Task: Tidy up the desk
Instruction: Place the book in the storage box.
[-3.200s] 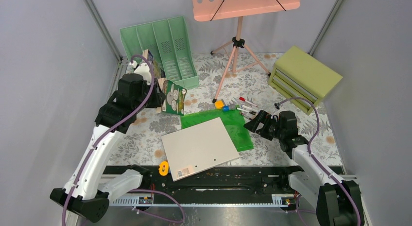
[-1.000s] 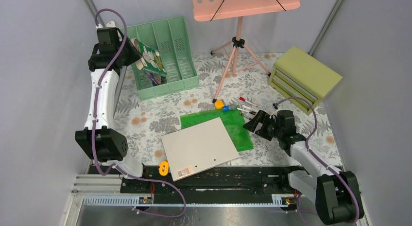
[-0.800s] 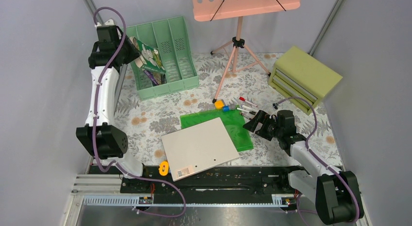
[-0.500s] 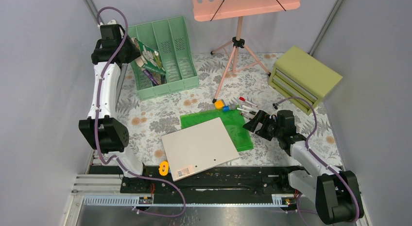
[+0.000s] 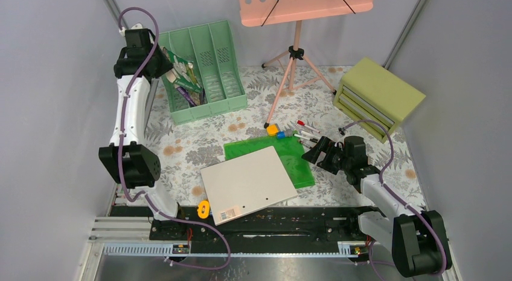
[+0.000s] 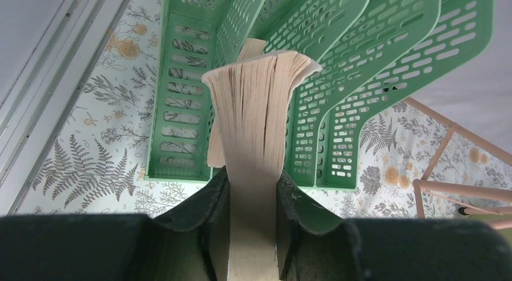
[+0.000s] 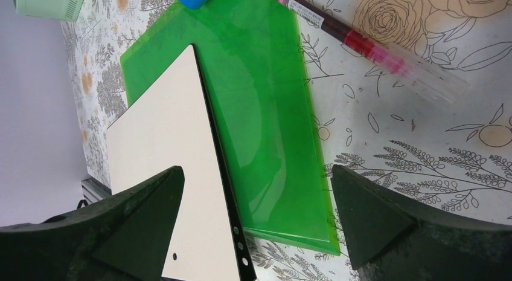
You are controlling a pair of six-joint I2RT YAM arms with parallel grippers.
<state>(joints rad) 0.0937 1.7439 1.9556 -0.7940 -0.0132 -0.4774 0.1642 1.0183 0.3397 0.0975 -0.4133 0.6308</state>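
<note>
**Now: left end effector grips a book over the file rack, right end effector spread wide above a folder**

Seen from overhead, a large square bench fills the view. It is covered in pale cloth printed with grey ferns and orange flowers.

At the far left corner, the left arm reaches up and over. Its end effector is closed narrowly on a thick paperback book with a green cover. The left wrist camera shows both fingers pressed flat against the book's sides, with the cream page edges fanning out beyond them. The book hangs tilted over the left slots of a mint-green slotted plastic file rack. Whether the book touches the rack cannot be told.

On the right side, the right arm lies low with its jaws spread wide and nothing between them. It hovers over the right edge of a translucent bright green plastic folder that lies flat on the bench. A flat cream square board with punched holes along one edge overlaps the folder's near left part.

Just beyond the folder lie a loose cluster of pens, one with a red barrel, a small orange block and a small blue block.

An olive-green drawer box sits at the far right. A pink music stand on a tripod stands at the far middle. A small yellow object rests at the near edge.
</note>
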